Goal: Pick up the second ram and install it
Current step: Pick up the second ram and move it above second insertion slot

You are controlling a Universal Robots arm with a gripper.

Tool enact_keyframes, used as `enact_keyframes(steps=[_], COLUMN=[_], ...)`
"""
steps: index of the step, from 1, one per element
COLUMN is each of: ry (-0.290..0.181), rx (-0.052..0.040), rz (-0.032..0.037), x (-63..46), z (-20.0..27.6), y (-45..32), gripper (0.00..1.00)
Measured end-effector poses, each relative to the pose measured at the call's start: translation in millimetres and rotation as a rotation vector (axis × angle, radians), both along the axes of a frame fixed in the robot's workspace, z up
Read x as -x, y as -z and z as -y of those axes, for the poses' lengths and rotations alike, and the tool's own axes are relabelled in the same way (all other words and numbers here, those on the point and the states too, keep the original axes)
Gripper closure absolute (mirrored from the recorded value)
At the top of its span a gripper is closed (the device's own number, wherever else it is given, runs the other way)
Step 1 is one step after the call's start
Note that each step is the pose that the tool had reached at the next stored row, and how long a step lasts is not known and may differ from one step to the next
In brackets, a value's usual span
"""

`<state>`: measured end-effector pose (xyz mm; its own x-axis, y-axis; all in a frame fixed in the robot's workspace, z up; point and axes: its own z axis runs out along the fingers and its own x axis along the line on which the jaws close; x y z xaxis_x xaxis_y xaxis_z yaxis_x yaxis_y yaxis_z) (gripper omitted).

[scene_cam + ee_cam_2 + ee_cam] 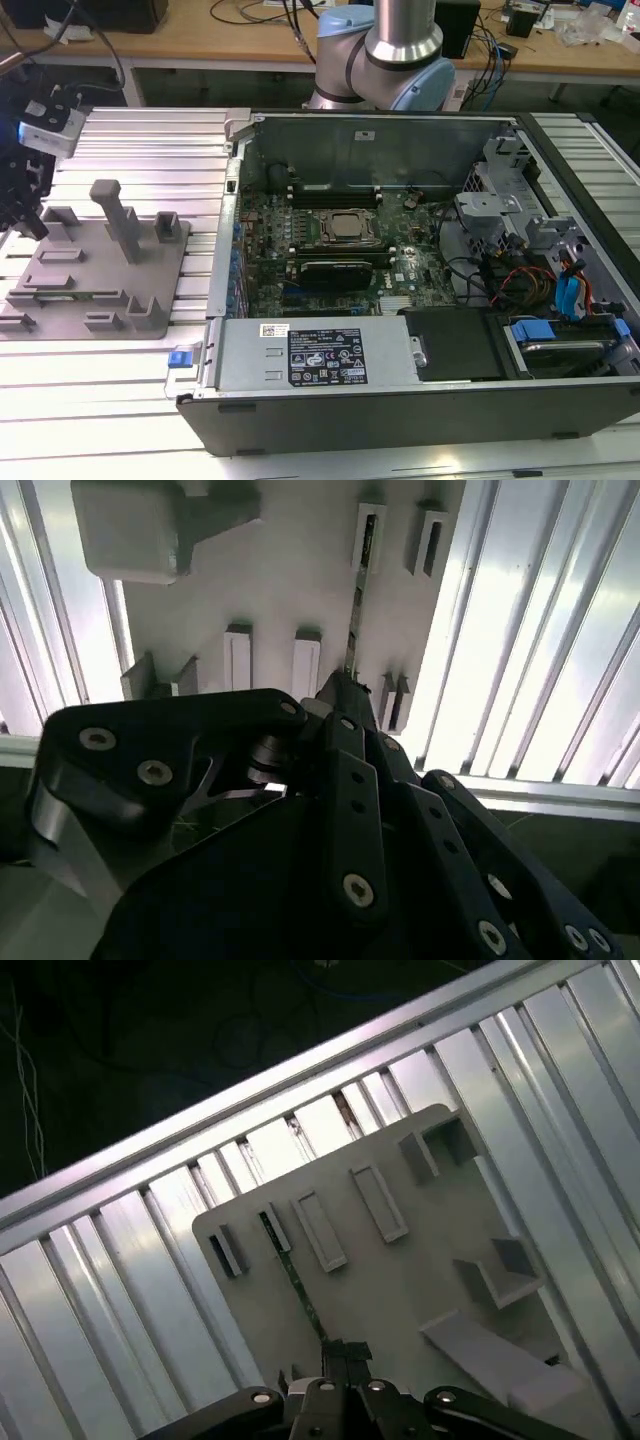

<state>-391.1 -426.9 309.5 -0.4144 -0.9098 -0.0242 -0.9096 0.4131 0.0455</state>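
Observation:
The second ram is a thin green stick lying along one edge of the grey holder tray, its far end in a small bracket. In the second wrist view the second ram runs from that bracket down to my black fingers. My gripper stands over the stick's near part, its fingertips pressed close together on it. In the exterior view the gripper hangs at the far left, over the left edge of the holder tray.
The open computer case with the motherboard fills the exterior view's right. A tall grey post and several low brackets rise from the tray. Ribbed aluminium table lies around them. The arm's base stands behind the case.

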Motion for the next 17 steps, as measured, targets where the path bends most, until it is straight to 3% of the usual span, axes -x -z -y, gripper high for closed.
enact_keyframes(steps=[3, 8, 12, 17], ry=[-0.114, -0.247, -0.381, -0.383], rx=[0.0, 0.0, 0.0, 0.0], rz=[0.0, 0.0001, -0.0002, 0.0001], x=[-0.1, 0.0, 0.0, 0.0], z=[0.1, 0.0, 0.0, 0.0], y=[2.5, 5.6, 8.3, 12.7], gripper=[0.92, 0.92, 0.92, 0.92])
